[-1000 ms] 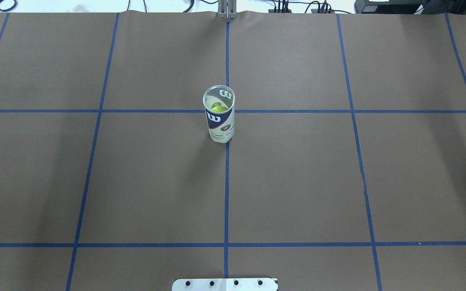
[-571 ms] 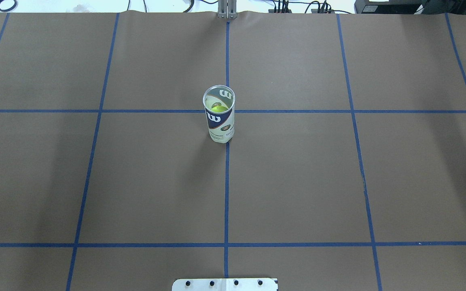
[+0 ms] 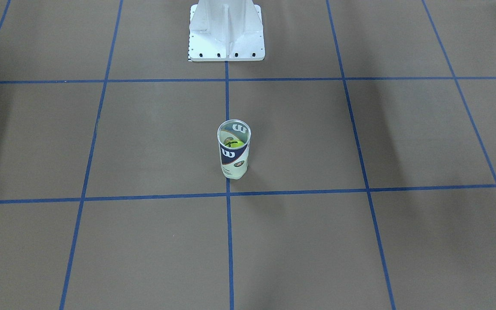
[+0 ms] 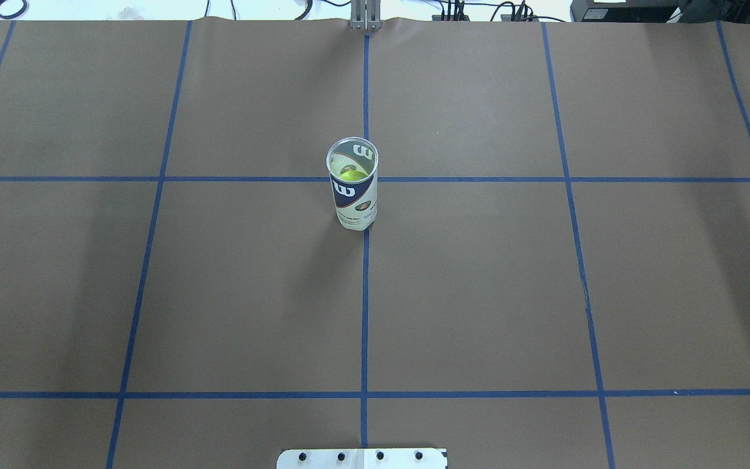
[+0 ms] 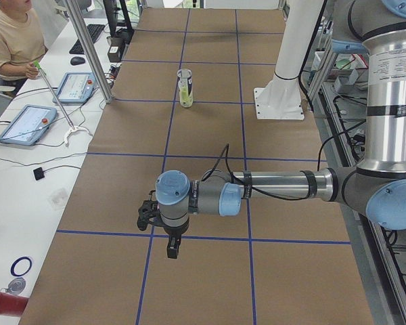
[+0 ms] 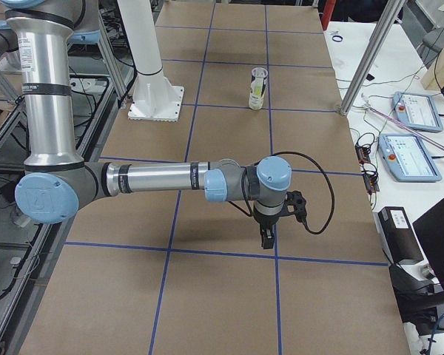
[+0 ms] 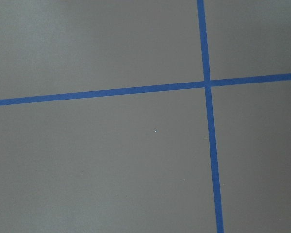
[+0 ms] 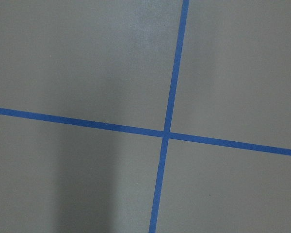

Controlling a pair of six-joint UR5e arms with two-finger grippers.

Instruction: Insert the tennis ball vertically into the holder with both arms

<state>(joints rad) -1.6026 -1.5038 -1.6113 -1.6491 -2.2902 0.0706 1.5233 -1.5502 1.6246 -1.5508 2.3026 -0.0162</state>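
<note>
Nothing we can see has moved since a second ago: in the overhead view the holder [image 4: 353, 185] stands at the same spot, upright, mouth open, just below centre-top of the frame. Its foot sits on the middle tape line [image 4: 364, 293], just under the crossing with the upper horizontal line. The yellow-green tennis ball [image 4: 349, 174] shows through the rim and seems to sit low inside, though the label hides how deep.

Bare brown paper [image 4: 479, 293] lies wide on every side of the holder. In the front-facing view the white pedestal base [image 3: 226, 32] stands at top centre, well apart from it.

The left arm [image 5: 277, 186] reaches level across the lower middle of the left side view, left gripper [image 5: 170, 245] pointing down over a tape line. The right arm [image 6: 155, 177] does likewise in the right side view, right gripper [image 6: 267, 235] pointing down. Both are far from the holder. We cannot tell how either gripper's fingers stand. Both wrist views show only paper and a tape crossing.

A seated person [image 5: 10, 37] is at the upper left of the left side view.
</note>
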